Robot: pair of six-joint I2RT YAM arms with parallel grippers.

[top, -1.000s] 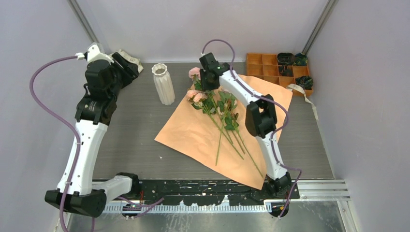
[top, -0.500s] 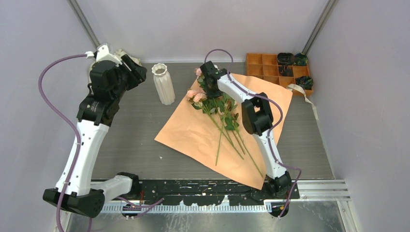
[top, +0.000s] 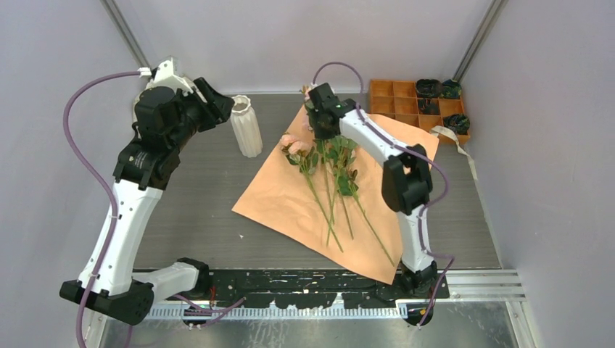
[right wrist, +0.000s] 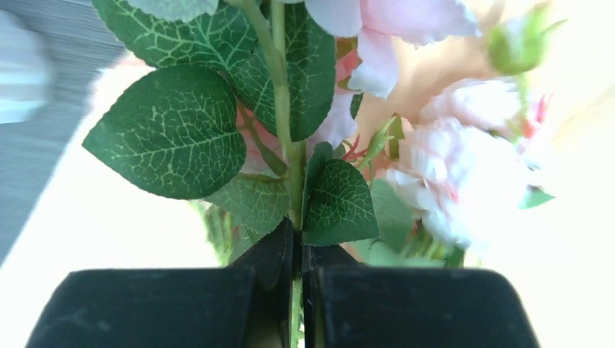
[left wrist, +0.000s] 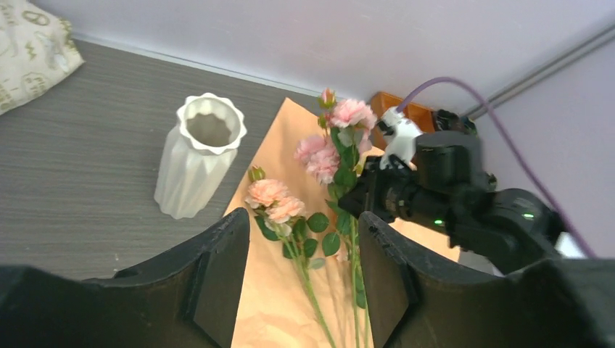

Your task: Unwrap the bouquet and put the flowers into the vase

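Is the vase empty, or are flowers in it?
Empty. The vase shows a bare mouth; the flowers lie on the paper, one stem in the right claw.

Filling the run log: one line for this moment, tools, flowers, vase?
left tool: open, empty, near vase | right tool: shut on one flower stem | other flowers: lying on orange paper | vase: upright, empty

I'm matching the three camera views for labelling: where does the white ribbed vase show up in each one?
Top external: the vase stands upright at upper centre-left, just left of the orange paper.
Left wrist: vase upper left of centre, beyond the open left pincer.
Right wrist: not identifiable; only a white blur at the left edge.
Shared landmark: the flower stem clamped in the right pincer, in all three views.
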